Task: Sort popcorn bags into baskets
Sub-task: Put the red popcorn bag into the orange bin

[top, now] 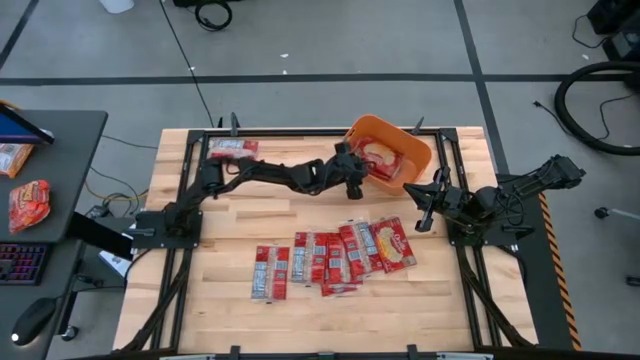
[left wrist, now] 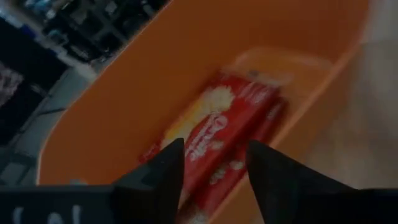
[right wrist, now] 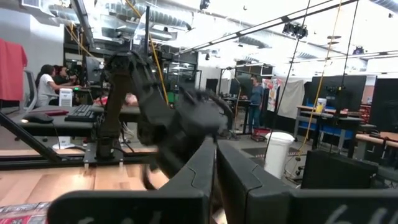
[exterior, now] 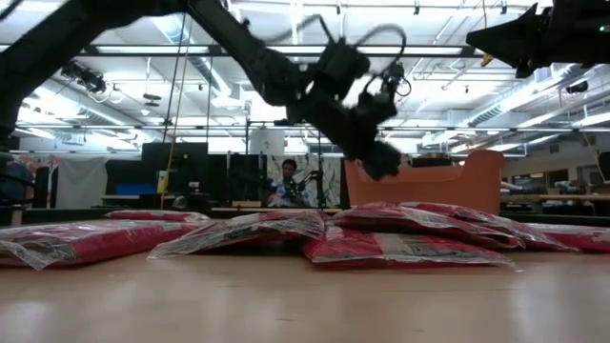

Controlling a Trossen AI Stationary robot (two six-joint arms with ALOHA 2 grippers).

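Observation:
The orange basket [top: 412, 143] stands near the table's far edge, right of centre. Red popcorn bags [left wrist: 231, 122] lie flat inside it, one on another. My left gripper [left wrist: 214, 163] reaches over the basket's near-left rim [top: 362, 176], slanting down, open, with the top bag showing in the gap beyond its fingers. Several more popcorn bags [top: 332, 258] lie overlapping in a row on the near half of the table, and one [top: 232, 148] lies at the far left. My right gripper [top: 421, 208] waits shut, raised above the table's right side.
Black frame rails [top: 190, 190] run along the table's sides. A dark side table [top: 60, 150] at the left holds an orange-red snack pouch [top: 28, 203] and a keyboard [top: 20, 262]. Bare wood lies between the bag row and the basket. People sit in the room beyond [exterior: 286, 183].

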